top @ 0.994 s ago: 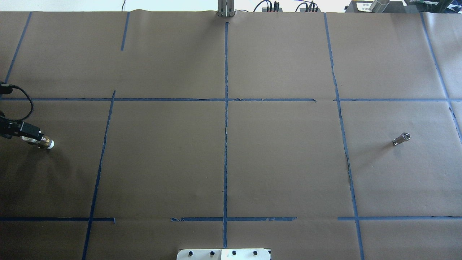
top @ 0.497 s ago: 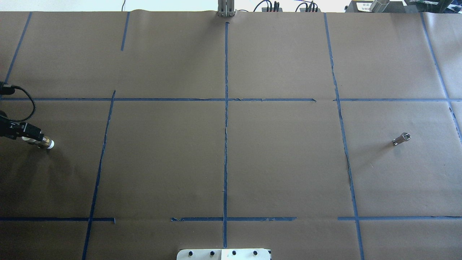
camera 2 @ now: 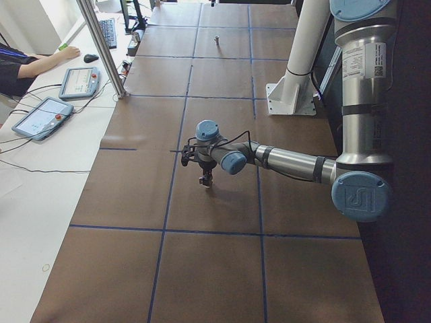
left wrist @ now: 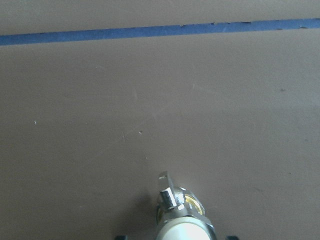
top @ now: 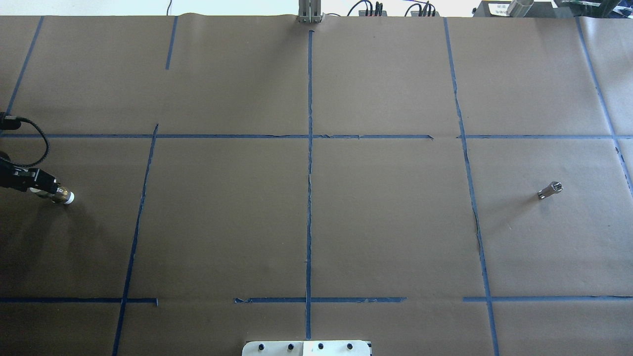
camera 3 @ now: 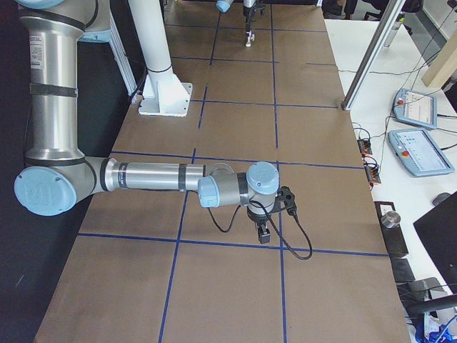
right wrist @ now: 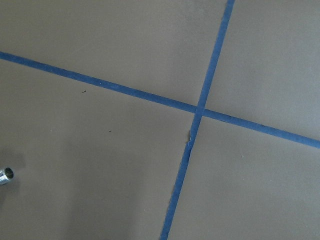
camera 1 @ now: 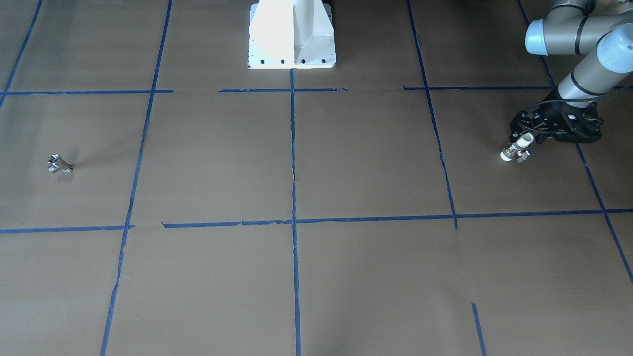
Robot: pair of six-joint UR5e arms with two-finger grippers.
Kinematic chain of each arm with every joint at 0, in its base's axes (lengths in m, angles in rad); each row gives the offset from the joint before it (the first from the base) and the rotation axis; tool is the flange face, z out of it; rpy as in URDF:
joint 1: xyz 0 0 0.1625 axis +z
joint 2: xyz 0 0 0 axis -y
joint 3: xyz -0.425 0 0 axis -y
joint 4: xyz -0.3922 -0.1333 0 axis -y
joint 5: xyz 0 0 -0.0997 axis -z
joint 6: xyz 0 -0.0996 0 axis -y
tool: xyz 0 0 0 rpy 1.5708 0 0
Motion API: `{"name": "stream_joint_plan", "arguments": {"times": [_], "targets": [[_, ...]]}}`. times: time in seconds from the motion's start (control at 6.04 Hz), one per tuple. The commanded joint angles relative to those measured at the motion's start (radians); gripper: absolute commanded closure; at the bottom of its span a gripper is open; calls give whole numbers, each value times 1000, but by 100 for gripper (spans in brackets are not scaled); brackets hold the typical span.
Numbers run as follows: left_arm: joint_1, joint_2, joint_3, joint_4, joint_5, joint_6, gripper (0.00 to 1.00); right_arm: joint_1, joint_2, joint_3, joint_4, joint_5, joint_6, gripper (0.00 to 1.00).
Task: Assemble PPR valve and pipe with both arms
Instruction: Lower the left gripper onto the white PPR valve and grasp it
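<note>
The PPR valve (top: 63,197) is a white cylinder with a brass band, at the table's far left. My left gripper (top: 42,189) is part open around its upper white end, not yet holding it; it stands upright, its lower end on the paper. Both also show in the front view, the valve (camera 1: 516,150) under the left gripper (camera 1: 528,140). In the left wrist view the valve (left wrist: 180,220) fills the bottom edge. The pipe (top: 550,190), a small chrome fitting, lies alone at the right (camera 1: 59,164). My right gripper (camera 3: 264,233) hovers over a tape crossing; I cannot tell if it is open.
Brown paper with blue tape lines (top: 309,198) covers the table. The white pedestal base (camera 1: 292,34) stands at the robot's side. An aluminium post (camera 2: 101,47), tablets and an operator's arm (camera 2: 34,64) are along the far side.
The left gripper's black body has hardly moved. The valve's tip and the pipe have stayed in place.
</note>
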Motion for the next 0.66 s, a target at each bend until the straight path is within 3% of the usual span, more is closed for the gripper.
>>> {"name": "stream_joint_plan", "arguments": {"times": [0.0, 0.17, 0.33, 0.5], "targets": [[6, -2, 5, -1, 0, 2, 27, 0, 1, -3, 0, 0, 1, 0], [6, -2, 6, -1, 0, 2, 27, 0, 1, -3, 0, 0, 1, 0], [6, -3, 5, -1, 0, 0, 41, 0, 1, -3, 0, 0, 1, 0], [6, -8, 5, -1, -2, 0, 66, 0, 1, -3, 0, 0, 4, 0]]}}
